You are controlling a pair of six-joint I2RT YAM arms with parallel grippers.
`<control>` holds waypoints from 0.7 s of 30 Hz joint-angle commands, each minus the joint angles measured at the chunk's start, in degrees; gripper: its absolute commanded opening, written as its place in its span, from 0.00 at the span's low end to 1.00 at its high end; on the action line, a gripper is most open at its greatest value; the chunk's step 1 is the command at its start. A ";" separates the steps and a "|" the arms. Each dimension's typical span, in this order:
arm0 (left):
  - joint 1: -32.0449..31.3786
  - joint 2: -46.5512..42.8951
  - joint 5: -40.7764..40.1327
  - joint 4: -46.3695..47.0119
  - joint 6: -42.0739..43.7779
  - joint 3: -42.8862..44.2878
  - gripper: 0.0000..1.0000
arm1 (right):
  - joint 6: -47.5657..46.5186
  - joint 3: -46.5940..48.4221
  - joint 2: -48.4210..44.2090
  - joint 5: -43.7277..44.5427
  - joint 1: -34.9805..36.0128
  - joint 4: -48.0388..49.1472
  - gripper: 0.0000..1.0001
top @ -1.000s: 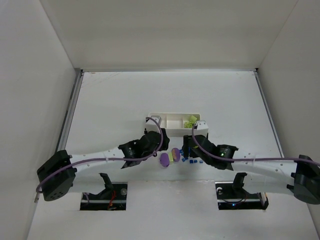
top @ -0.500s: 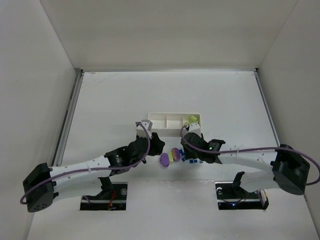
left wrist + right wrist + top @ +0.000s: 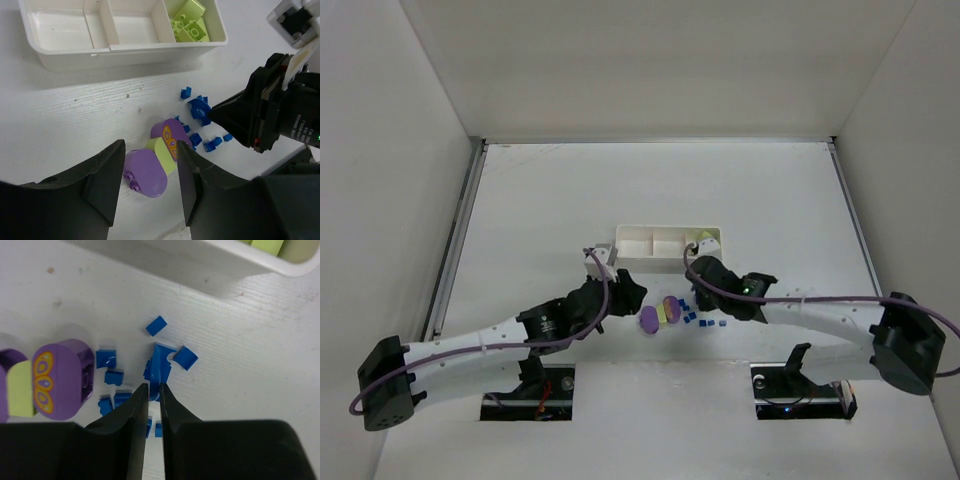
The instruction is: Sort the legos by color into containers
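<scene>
The white tray (image 3: 668, 243) has three compartments, and yellow-green blocks (image 3: 190, 20) lie in its right one. In front of it sit a plain purple piece (image 3: 145, 172), a yellow-green rounded piece (image 3: 162, 152) and a purple piece with a yellow pattern (image 3: 62, 377). Several small blue bricks (image 3: 112, 375) are scattered beside them. My left gripper (image 3: 150, 150) hangs part open to the left of the plain purple piece. My right gripper (image 3: 154, 387) is shut on a flat blue piece (image 3: 161, 362), pinched edgewise just above the table.
The tray's left and middle compartments (image 3: 65, 25) hold nothing. The two grippers are close together, the right one (image 3: 260, 117) down among the blue bricks. White walls enclose the table on three sides.
My right gripper's jaws have closed on the flat blue piece. My left arm has drawn back a little and its gripper has risen.
</scene>
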 commanded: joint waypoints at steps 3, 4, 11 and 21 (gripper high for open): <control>-3.87 -0.55 -2.06 0.02 -1.21 -0.24 0.39 | -0.51 2.98 -9.43 -0.50 -0.16 0.50 0.20; -5.10 0.06 -3.03 0.02 -1.03 0.20 0.38 | -0.69 3.86 -10.13 -0.77 -0.33 0.85 0.20; -14.42 5.07 -11.90 -0.07 -0.24 2.93 0.34 | -2.71 10.28 -2.51 -5.59 -5.60 11.56 0.19; -16.45 2.44 -13.15 -1.57 -3.49 0.91 0.35 | 1.41 2.66 -6.79 3.10 -0.07 5.51 0.41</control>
